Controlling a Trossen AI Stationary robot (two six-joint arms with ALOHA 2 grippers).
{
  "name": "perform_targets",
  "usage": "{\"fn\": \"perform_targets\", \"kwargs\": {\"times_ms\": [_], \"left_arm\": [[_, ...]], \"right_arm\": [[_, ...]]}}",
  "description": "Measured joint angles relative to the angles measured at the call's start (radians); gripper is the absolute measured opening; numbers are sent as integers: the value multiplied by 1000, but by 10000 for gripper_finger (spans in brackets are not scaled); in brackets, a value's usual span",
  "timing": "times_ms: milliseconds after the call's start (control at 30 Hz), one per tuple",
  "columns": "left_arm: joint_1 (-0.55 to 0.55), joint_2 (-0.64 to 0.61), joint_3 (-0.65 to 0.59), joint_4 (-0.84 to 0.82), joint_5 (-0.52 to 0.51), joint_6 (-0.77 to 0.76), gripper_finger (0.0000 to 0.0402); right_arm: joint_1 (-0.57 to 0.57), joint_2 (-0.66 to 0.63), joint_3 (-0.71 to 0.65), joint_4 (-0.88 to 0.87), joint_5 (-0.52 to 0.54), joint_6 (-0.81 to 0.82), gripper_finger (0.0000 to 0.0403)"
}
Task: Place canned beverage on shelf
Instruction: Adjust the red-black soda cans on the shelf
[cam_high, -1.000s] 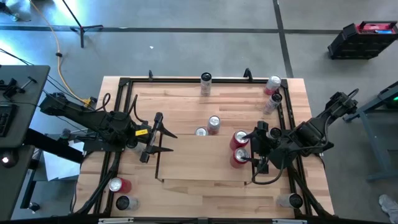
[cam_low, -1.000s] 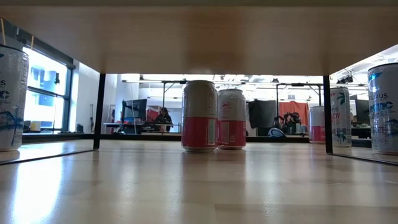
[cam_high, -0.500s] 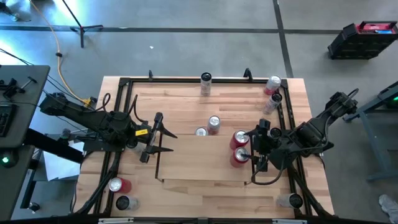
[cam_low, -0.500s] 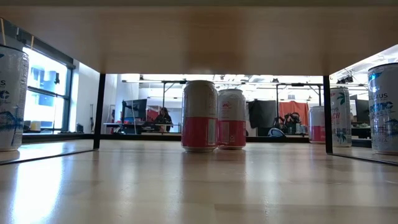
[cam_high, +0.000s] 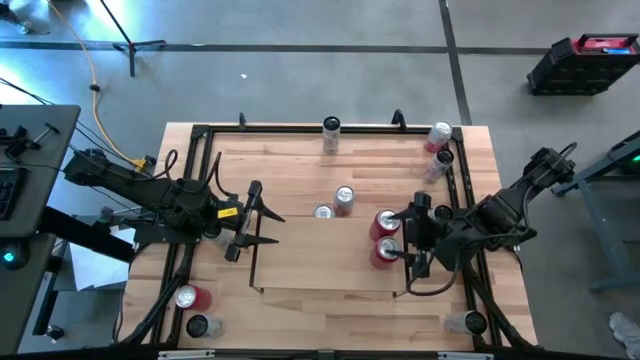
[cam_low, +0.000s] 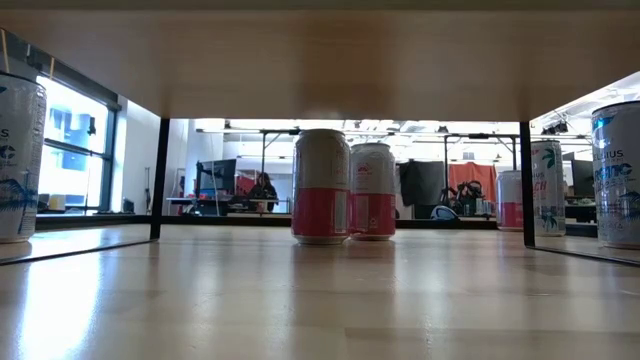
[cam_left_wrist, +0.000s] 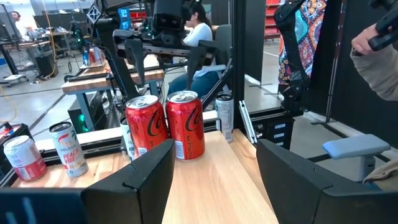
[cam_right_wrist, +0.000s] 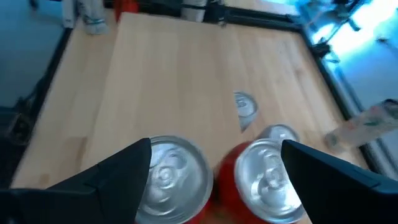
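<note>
Bare shelf (cam_high: 310, 262) beside red cans (cam_high: 386, 238)

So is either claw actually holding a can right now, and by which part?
No. The right claw stands open just behind the two red cans, touching neither. The left claw is open over bare wood.

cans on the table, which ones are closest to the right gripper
The two red cans standing side by side at the shelf's right end, directly in front of the open right gripper. Every other can stands farther off.
</note>
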Motion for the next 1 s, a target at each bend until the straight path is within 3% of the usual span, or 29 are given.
{"fn": "perform_targets", "kwargs": {"times_ms": [233,1000], "left_arm": [[0,0,0,0,0,-3,216],[0,0,0,-1,0,-2,216]], "right_arm": [[-2,4,0,-51,-18,69,344],[-2,23,1,-74,23,62,344]]}}
